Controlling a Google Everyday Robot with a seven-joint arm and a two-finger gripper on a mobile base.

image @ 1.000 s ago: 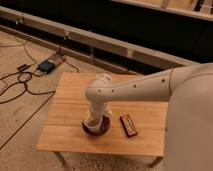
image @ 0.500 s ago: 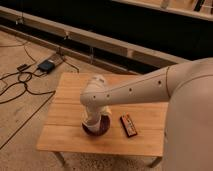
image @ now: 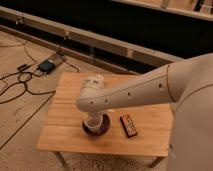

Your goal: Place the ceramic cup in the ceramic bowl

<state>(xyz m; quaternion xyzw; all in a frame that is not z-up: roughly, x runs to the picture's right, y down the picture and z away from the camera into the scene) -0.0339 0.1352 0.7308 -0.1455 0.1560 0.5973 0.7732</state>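
The ceramic cup (image: 92,122) stood upright inside the ceramic bowl (image: 96,126) on the wooden table (image: 65,131). No other contents were visible in either vessel. The gripper (image: 94,114) hung directly above the cup, under the arm's elbow housing; the arm hid it, so its state cannot be determined. A flat dark bar (image: 129,125) lay just right of the bowl; its markings were unreadable. Compared with half a second earlier, the gripper had risen slightly.

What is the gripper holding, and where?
Cannot tell. The arm hides the gripper above the bowl; the cup sits inside it.
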